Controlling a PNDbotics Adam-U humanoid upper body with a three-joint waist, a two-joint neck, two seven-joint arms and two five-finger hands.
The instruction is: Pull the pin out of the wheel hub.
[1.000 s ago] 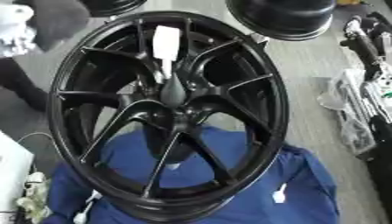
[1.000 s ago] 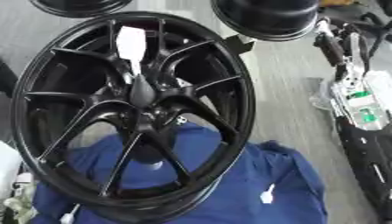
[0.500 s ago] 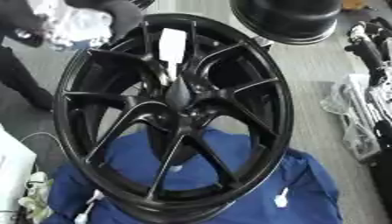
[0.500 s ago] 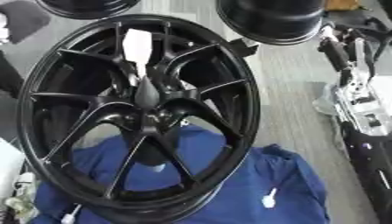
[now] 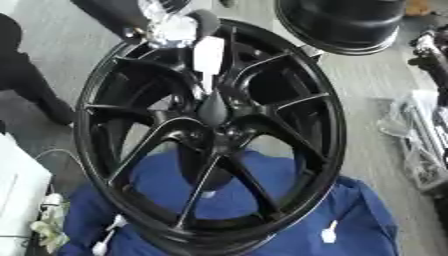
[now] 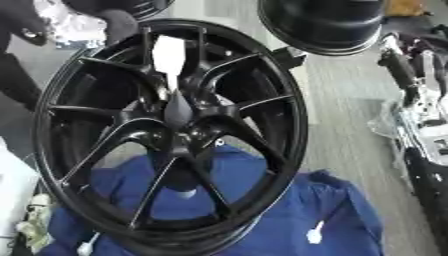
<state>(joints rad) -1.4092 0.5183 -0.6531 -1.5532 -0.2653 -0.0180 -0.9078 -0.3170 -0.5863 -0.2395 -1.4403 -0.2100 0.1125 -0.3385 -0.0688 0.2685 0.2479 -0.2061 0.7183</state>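
Left eye view: black wheel hub (image 5: 210, 140) lying face up on blue cloth (image 5: 262, 210); pin (image 5: 208, 57), white-topped, stuck near hub centre. Left hand (image 5: 162, 25) at upper rim, just above pin; finger state: cannot tell.

Right eye view: same layout. Right hand unseen. Likely reach step; next: close on pin, draw straight out.

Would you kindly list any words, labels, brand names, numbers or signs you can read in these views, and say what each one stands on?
No text can be read in either view.
The white tag hanging at the black wheel shows as blank white; any print on it is too blurred to tell.
The small white tags on the blue cloth show no legible marks.
The clear bags at the right show no readable label.
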